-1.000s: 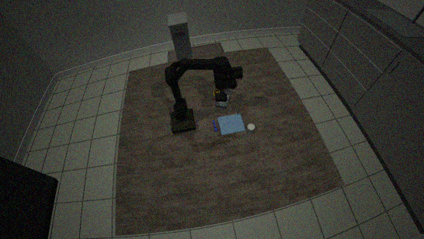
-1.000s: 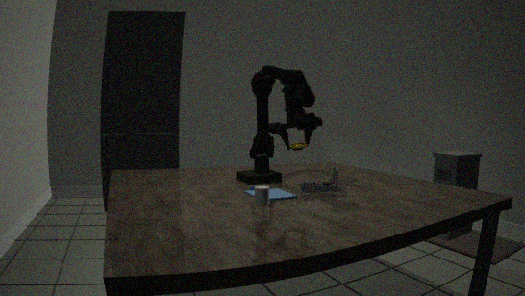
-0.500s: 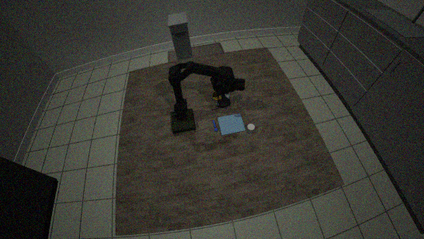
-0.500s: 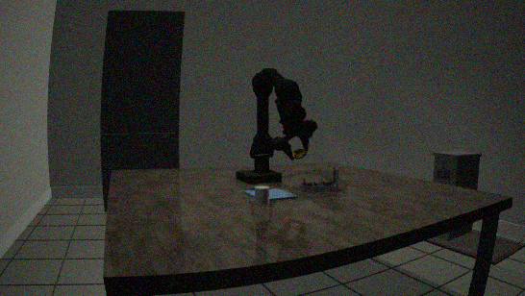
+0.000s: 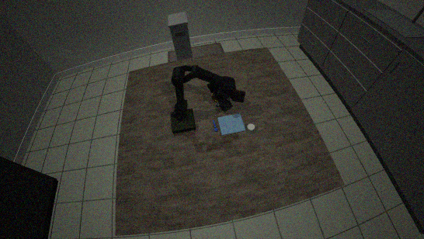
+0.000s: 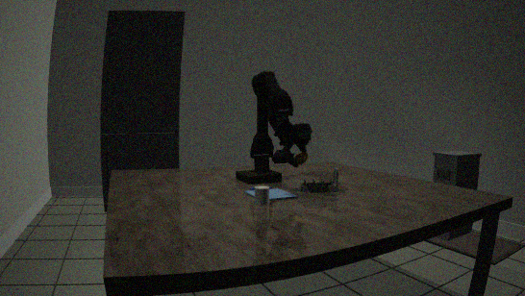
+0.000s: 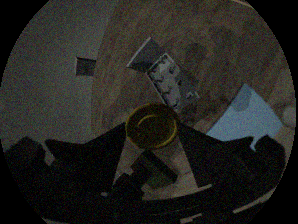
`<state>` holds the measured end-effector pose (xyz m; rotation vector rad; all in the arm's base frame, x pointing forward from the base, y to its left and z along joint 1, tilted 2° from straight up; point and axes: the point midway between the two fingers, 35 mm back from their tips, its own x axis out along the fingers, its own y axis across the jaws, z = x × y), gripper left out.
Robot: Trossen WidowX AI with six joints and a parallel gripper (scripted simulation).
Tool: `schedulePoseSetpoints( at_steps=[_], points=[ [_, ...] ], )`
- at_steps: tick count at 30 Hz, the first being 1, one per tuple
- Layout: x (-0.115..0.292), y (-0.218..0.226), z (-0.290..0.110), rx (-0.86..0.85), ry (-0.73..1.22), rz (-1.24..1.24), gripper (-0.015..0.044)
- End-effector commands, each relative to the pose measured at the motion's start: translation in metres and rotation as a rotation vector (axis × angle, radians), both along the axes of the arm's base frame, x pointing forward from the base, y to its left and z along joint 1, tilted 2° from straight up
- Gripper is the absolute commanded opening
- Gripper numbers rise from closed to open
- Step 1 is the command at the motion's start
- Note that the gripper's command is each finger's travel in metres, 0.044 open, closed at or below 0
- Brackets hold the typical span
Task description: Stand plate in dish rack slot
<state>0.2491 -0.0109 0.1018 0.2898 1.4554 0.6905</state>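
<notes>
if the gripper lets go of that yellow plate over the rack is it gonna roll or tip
Probably stiff: the yellow plate keeps its round shape in the gripper. Round-rimmed, it may roll or topple unless set between the dish rack rails.
</notes>
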Motion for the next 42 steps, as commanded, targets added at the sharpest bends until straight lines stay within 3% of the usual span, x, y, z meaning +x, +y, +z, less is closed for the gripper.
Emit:
schedulePoseSetpoints(
  at_steps=[1, 23, 42],
  points=[
    [-0.002, 0.002, -0.007, 0.077, -0.058, 0.049, 0.0],
    [-0.003, -0.001, -0.023, 0.338, -0.54, 0.199, 0.0],
    [-0.002, -0.013, -0.028, 0.356, -1.056, 0.206, 0.0]
  ],
)
